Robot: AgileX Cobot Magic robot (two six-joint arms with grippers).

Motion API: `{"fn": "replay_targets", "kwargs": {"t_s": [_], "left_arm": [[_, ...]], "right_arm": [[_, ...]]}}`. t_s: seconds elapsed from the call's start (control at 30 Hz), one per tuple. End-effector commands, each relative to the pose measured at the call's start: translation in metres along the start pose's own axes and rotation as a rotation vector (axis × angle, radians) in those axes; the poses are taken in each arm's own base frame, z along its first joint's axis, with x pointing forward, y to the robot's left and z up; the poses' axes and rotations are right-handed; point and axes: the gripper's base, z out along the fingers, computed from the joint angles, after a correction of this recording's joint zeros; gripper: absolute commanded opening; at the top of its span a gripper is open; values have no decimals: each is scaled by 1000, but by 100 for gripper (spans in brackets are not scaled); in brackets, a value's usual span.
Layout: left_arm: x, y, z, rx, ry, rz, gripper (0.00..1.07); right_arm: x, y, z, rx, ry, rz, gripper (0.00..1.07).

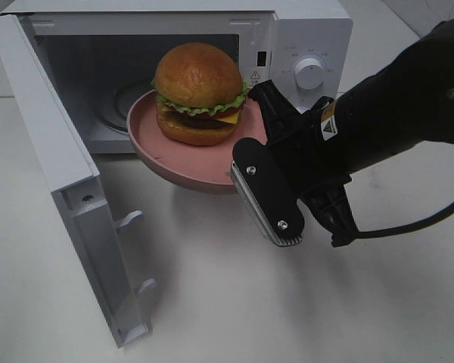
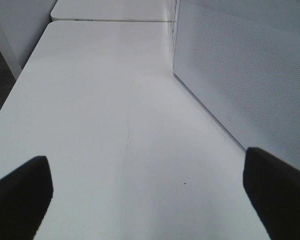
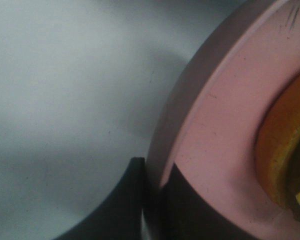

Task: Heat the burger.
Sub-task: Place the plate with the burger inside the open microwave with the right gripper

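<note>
At the mouth of the open microwave [image 1: 303,30], the burger [image 1: 198,94] sits upright in the middle of a round pink plate [image 1: 174,162]. The plate is clear of the white table [image 1: 287,302] and throws a shadow on it, its far edge at the threshold of the cavity and its near part out in front. The microwave door [image 1: 53,174] is swung wide toward the left of the high view, and the control knob [image 1: 310,73] shows on the panel beside the opening. The right arm comes in from the right edge of that view, its black forearm slanting down toward the middle and a black cable [image 1: 416,227] looping off below it. The wrist is turned so that the fingers point toward the oven. The right gripper [image 3: 152,170] is clamped narrow on the plate's rim at the side nearest the arm, one dark finger [image 3: 122,205] under the outer wall and the other on the inner face, with the burger's bun close beyond them. The left arm is out of the high view. Its wrist camera shows the left gripper [image 2: 147,192] spread wide and holding nothing, low over the bare table beside a dotted white panel [image 2: 240,75]; whether that panel is the door or the oven's side I cannot tell.
</note>
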Motion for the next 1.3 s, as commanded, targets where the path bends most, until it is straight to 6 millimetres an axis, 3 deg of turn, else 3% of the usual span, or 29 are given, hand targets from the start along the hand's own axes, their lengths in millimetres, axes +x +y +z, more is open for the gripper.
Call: {"fn": "replay_targets", "kwargs": {"t_s": [0.03,0.37,1.3], "left_arm": [[1,0,-2,4,-26,-2,98],[1,0,-2,4,-26,-2,98],[1,0,-2,4,-26,-2,98]], "right_arm": [[0,-9,-5,86,-13,-47,0],[0,-5,11,50,-12,-46,0],[-2,-44,58,80,-8,-18,0]]}}
